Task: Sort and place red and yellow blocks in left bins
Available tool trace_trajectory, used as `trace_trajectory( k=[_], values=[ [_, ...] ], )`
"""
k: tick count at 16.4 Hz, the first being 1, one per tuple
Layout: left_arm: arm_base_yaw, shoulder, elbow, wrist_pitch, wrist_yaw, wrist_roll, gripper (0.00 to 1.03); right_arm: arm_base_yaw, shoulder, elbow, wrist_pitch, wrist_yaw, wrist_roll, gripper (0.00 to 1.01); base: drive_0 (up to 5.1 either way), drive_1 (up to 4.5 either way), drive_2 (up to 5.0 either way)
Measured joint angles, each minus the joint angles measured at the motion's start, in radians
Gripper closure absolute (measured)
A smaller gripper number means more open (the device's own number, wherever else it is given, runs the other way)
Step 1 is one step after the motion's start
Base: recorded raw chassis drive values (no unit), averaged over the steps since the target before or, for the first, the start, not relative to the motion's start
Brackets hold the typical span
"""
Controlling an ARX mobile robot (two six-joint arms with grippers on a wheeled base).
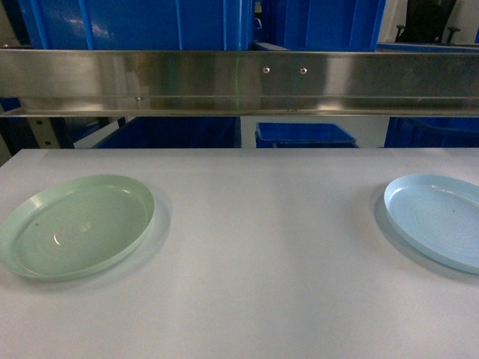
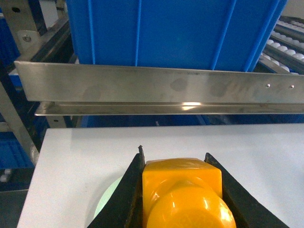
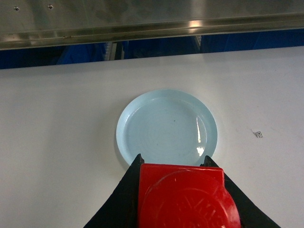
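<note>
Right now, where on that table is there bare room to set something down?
The wide white stretch between the green plate and the blue plate is bare, as is the strip before the steel rail. Only the side edges are taken.

Two round plates on the white table in front of me, under a steel rail.

A pale green plate [image 1: 76, 226] lies flat on the white table [image 1: 262, 254] to my left, and a pale blue plate [image 1: 438, 221] lies flat to my right, partly cut off by the frame edge; the two are well apart. Across the far edge runs a brushed steel rail [image 1: 239, 81] with two small screws. A small printed marker [image 3: 258, 134] sits on the tabletop near the blue plate. Conveyor rollers [image 2: 287, 45] show behind the rail.
</note>
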Motion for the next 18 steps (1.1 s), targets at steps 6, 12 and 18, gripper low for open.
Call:
trace_trajectory(
  k=[6, 12, 18],
  values=[
    [0.016, 0.005, 0.004, -0.015, -0.001, -0.015, 0.76, 0.000, 0.000, 0.000, 0.000, 0.000, 0.000, 0.74, 0.0, 0.00, 0.0],
    [0.016, 0.005, 0.004, -0.015, 0.000, -0.015, 0.77, 0.000, 0.000, 0.000, 0.000, 0.000, 0.000, 0.74, 0.0, 0.00, 0.0],
    [0.011, 0.006, 0.005, -0.015, 0.004, -0.015, 0.77, 0.000, -0.001, 0.000, 0.002, 0.002, 0.000, 0.74, -4.0, 1.38, 2.8]
  ],
)
